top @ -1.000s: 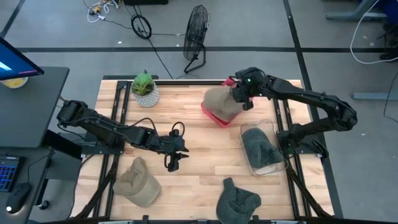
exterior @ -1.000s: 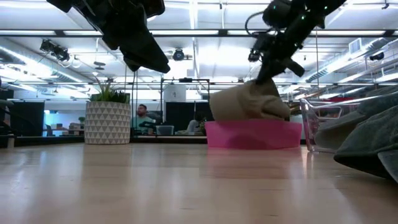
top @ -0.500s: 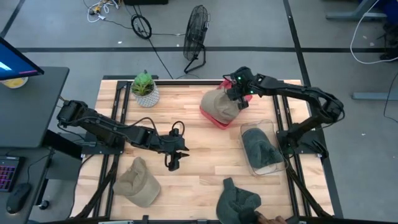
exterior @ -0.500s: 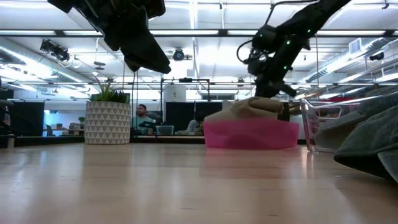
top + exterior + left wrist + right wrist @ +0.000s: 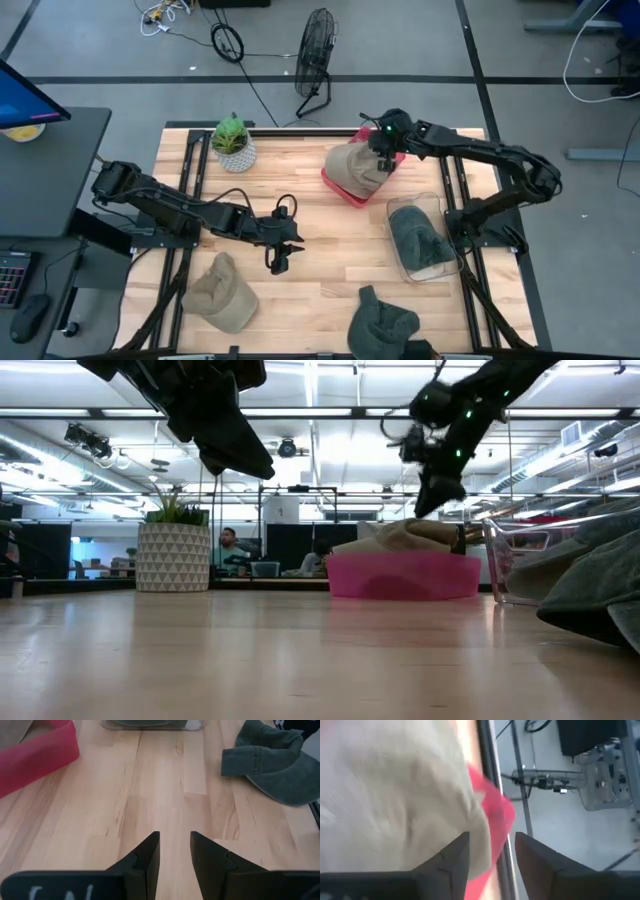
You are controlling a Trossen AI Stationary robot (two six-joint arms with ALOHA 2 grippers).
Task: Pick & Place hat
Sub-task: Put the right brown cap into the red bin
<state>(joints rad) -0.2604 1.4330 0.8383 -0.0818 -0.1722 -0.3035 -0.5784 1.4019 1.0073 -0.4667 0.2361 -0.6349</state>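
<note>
Hats lie along the near edge of the table: a tan one (image 5: 222,293) toward the left, a dark green one (image 5: 383,322) toward the right. A little farther in, the left gripper (image 5: 278,258) waits above bare wood near the table's middle, its fingers slightly parted and holding nothing. Of the two arms it is the nearer to both loose hats; the tan hat lies toward the near left corner from it, the green one off toward the right, brim toward the near edge as the left wrist view shows it (image 5: 274,761). To the right sits a clear bin (image 5: 441,215) with a green hat (image 5: 415,238) already in it. Farther back, the pink bin (image 5: 340,187) holds a tan hat (image 5: 357,167), and the right gripper (image 5: 383,156) hangs just above that hat's far edge, fingers spread and clear of the cloth, so I'd judge this hat delivered. Farthest on the table stands a potted plant (image 5: 232,140).
</note>
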